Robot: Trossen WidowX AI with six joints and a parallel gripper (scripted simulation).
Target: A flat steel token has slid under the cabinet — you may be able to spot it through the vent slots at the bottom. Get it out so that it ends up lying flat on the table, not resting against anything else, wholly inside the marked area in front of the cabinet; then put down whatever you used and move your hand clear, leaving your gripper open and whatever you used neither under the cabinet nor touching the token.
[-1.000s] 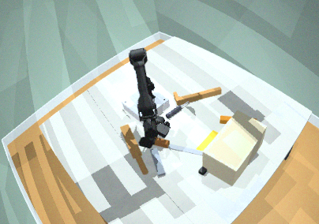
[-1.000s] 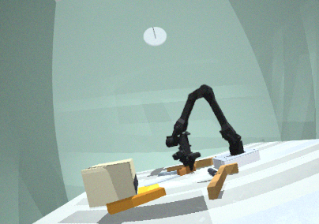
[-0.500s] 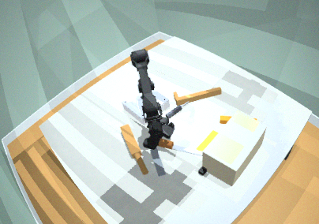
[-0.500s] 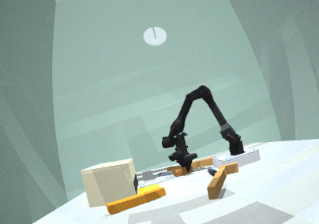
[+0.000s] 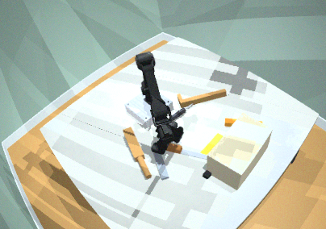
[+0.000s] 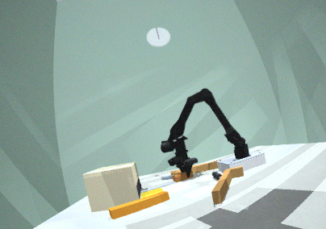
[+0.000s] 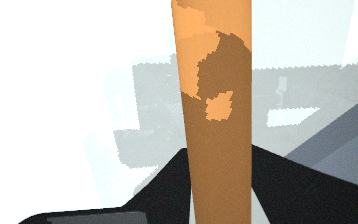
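My gripper [image 5: 169,144] [image 6: 188,174] [image 7: 214,152] is shut on the orange-brown handle [image 5: 175,148] [image 7: 220,135] of a long tool low over the table. The tool's thin pale blade [image 5: 194,154] [image 6: 157,188] points toward the cabinet; I cannot tell whether its far end is under it. The beige cabinet [image 5: 240,163] [image 6: 110,187] stands at the right in the top view. A yellow patch [image 5: 211,144] [image 6: 152,193] lies in front of it; I cannot tell whether it is the whole marked area. The steel token is not visible.
A wooden paddle [image 5: 134,146] and a grey-blue bar [image 5: 163,171] lie beside the gripper. An angled wooden piece [image 5: 203,97] [image 6: 221,189] and a dark-handled tool [image 5: 178,114] lie nearer the base. An orange bar [image 5: 230,122] [image 6: 139,205] and a small black block [image 5: 206,174] lie by the cabinet.
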